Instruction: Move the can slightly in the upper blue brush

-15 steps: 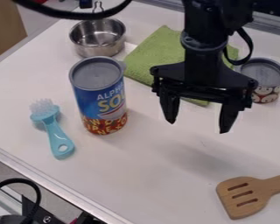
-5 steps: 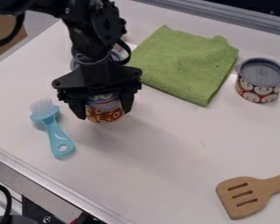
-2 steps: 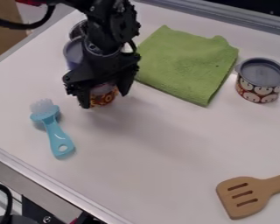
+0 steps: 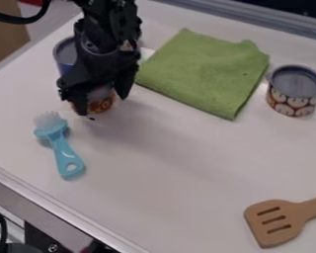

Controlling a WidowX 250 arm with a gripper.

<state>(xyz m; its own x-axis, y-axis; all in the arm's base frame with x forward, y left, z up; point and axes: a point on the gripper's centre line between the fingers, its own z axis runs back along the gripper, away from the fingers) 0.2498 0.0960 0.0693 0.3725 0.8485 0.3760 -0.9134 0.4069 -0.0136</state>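
At the upper left, the black gripper (image 4: pixel 102 105) is shut on the tall soup can (image 4: pixel 100 103), one finger on each side of it. The can stands upright, its blue upper part and grey lid partly showing behind the gripper, its red base in front between the fingers. Just below and to the left of the can lies the blue brush (image 4: pixel 61 148), white bristles pointing up the view and its handle toward the bottom. The can and brush are apart.
Right of the gripper lies a green cloth (image 4: pixel 203 71). A short patterned can (image 4: pixel 294 91) stands at the right, and a wooden spatula (image 4: pixel 279 220) lies at the lower right. The table's metal edge (image 4: pixel 61 212) crosses the lower left.
The gripper came from the upper middle to the left and closed around the can. Together they then moved up the view and farther left. The brush has stayed in place.
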